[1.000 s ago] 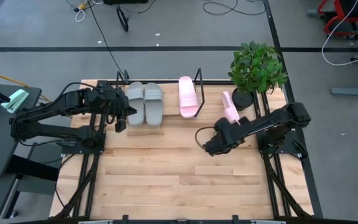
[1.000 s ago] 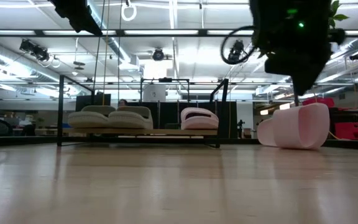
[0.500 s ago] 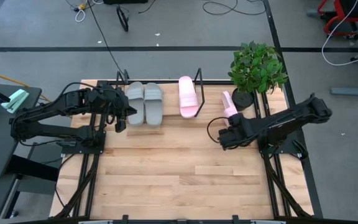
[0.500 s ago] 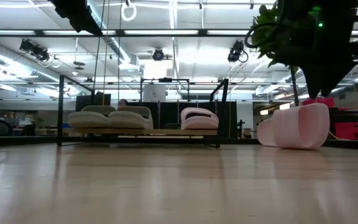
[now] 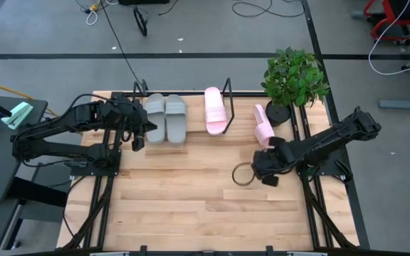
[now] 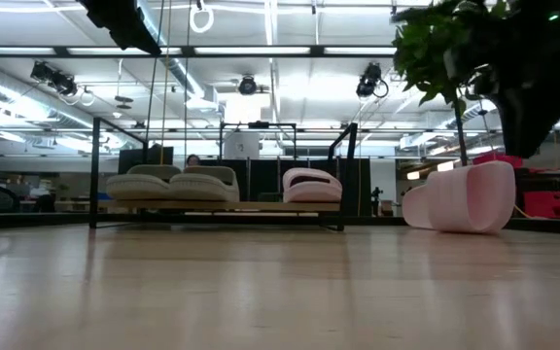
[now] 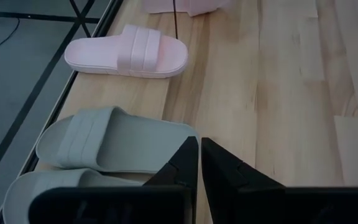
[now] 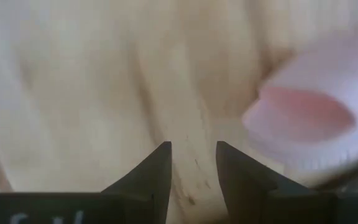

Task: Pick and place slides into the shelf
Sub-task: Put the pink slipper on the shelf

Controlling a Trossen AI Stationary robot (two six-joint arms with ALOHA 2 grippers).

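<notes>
Two grey slides (image 5: 166, 117) and one pink slide (image 5: 215, 111) lie soles down side by side on the low black wire shelf (image 5: 227, 88). A second pink slide (image 5: 263, 125) stands on its side edge on the table, right of the shelf by the plant pot; it also shows in the low view (image 6: 465, 199). My right gripper (image 8: 192, 163) hangs open over bare wood just near of this slide (image 8: 303, 118), pointing steeply down, nothing between its fingers. My left gripper (image 7: 199, 155) is shut and held above the table beside the grey slides (image 7: 114, 146).
A potted plant (image 5: 295, 78) stands at the far right corner, close behind the loose pink slide. The wooden table's middle and near half (image 5: 191, 206) is bare. Black arm-mount rails (image 5: 312, 206) run along both side edges.
My right gripper has swung toward the table's right edge and then a little toward its near edge, rolling about its wrist as it went. It stays open beside the loose pink slide. The slides have not moved.
</notes>
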